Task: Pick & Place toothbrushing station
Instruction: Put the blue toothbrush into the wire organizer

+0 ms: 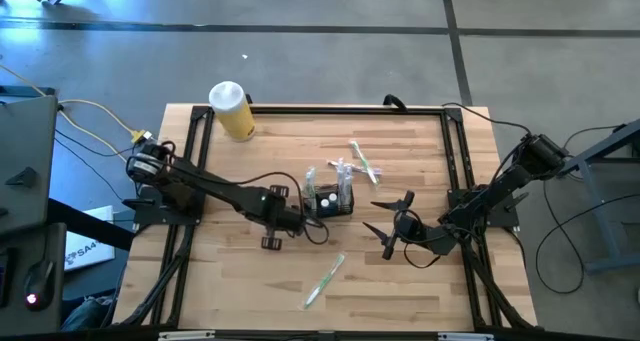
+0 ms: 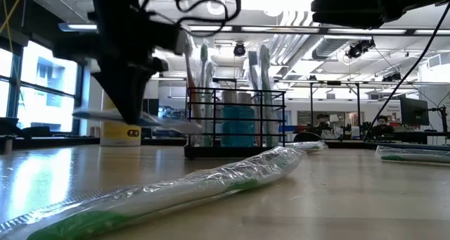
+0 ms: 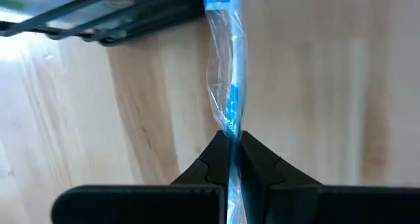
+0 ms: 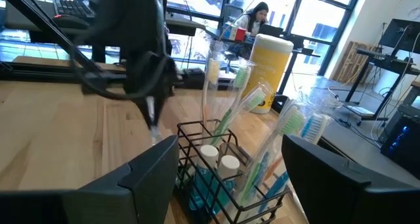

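Left end effector (image 3: 233,159) pinches a wrapped blue toothbrush (image 3: 226,66) beside the mesh caddy (image 1: 331,200) at frame centre; right end effector (image 1: 392,224) gapes empty nearby.

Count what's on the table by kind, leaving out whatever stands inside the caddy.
Caddy: 1
Yellow canister: 1
Brush held in left gripper: 1
Loose brushes lying flat: 3 (one in front, apparently two behind the caddy)
Total: 6

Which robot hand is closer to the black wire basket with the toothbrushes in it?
The left. The left gripper sits right beside the black wire caddy, pinching a wrapped blue toothbrush. The right gripper waits open, farther off on the other side.
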Robot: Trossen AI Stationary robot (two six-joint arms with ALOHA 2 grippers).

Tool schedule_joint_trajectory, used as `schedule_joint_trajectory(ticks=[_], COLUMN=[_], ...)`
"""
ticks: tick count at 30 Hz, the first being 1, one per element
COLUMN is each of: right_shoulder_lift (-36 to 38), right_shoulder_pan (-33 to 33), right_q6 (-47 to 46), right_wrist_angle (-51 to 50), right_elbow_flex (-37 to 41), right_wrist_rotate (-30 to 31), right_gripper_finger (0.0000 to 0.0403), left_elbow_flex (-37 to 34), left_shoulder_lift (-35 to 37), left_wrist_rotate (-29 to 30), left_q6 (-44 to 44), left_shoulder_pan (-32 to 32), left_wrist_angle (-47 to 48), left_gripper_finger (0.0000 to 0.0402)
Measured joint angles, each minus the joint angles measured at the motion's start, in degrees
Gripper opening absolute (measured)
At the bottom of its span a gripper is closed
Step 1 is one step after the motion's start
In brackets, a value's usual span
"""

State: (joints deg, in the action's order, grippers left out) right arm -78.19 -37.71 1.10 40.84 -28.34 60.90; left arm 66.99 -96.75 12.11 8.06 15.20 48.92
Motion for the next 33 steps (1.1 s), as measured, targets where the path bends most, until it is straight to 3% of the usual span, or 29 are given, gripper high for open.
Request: schedule_joint_trajectory(ticks=[9, 13, 19, 24, 28, 33], right_shoulder_lift=[0.0, 0.0, 0.0, 0.0, 0.0, 0.0], right_shoulder_pan=[0.0, 0.0, 0.0, 0.0, 0.0, 0.0], right_q6=[0.0, 0.0, 0.0, 0.0, 0.3, 2.0], right_wrist_angle=[0.0, 0.0, 0.2, 1.6, 2.9, 5.6], right_elbow_flex=[0.0, 0.0, 0.0, 0.0, 0.0, 0.0], right_wrist_rotate=[0.0, 0.0, -2.4, -10.1, -17.1, -23.4], right_gripper_finger=[0.0262, 0.0262, 0.0262, 0.0262, 0.0262, 0.0262], left_elbow_flex=[11.9, 17.3, 19.8, 17.9, 14.8, 8.6], left_shoulder_lift=[0.1, 0.3, 4.4, 8.3, 9.4, 9.5], left_wrist_rotate=[-1.4, -2.9, -4.9, -4.5, -7.3, -17.9], left_q6=[4.2, -1.0, -16.0, -24.9, -29.9, -32.1], left_shoulder_pan=[9.8, 15.6, 22.2, 22.2, 18.9, 11.8], left_wrist_angle=[13.6, 12.9, 2.9, -7.2, -14.9, -25.7], left_gripper_finger=[0.0007, 0.0007, 0.0007, 0.0007, 0.0007, 0.0007])
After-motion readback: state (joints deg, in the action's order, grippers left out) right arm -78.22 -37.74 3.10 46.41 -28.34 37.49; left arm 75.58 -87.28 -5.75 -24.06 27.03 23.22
